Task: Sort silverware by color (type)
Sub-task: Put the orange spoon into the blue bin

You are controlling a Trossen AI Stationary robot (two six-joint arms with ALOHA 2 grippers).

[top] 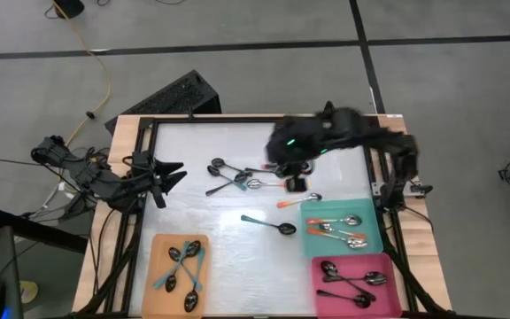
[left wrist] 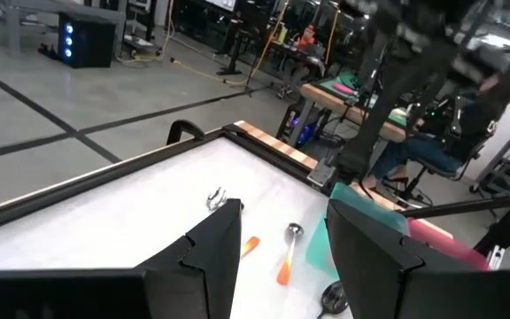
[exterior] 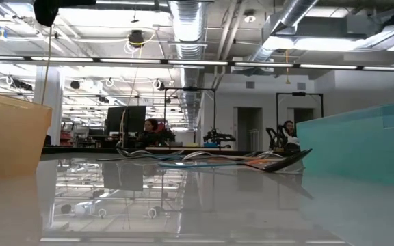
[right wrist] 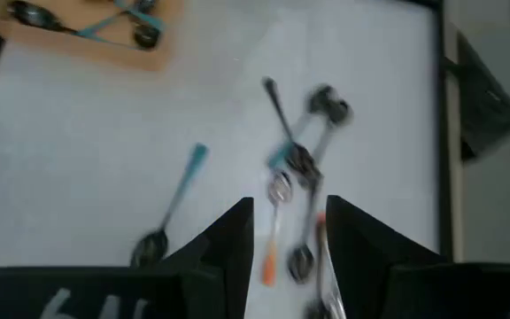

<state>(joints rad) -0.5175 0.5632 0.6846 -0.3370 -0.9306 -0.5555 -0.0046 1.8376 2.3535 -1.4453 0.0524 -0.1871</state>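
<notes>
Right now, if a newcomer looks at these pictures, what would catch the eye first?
Three bright trays along the near edge: orange tray at left with teal-handled spoons, teal tray and pink tray at right. A loose pile of spoons lies mid-table, and the right gripper hangs open above it; the left gripper waits at the left edge.

The right arm reaches in from the right side, its wrist bent over the table's far middle, and the right gripper [right wrist: 288,232] points down with its two dark fingers parted and nothing between them. The left arm waits at the left edge, left gripper [top: 168,175] pointing inward, fingers spread apart.
</notes>
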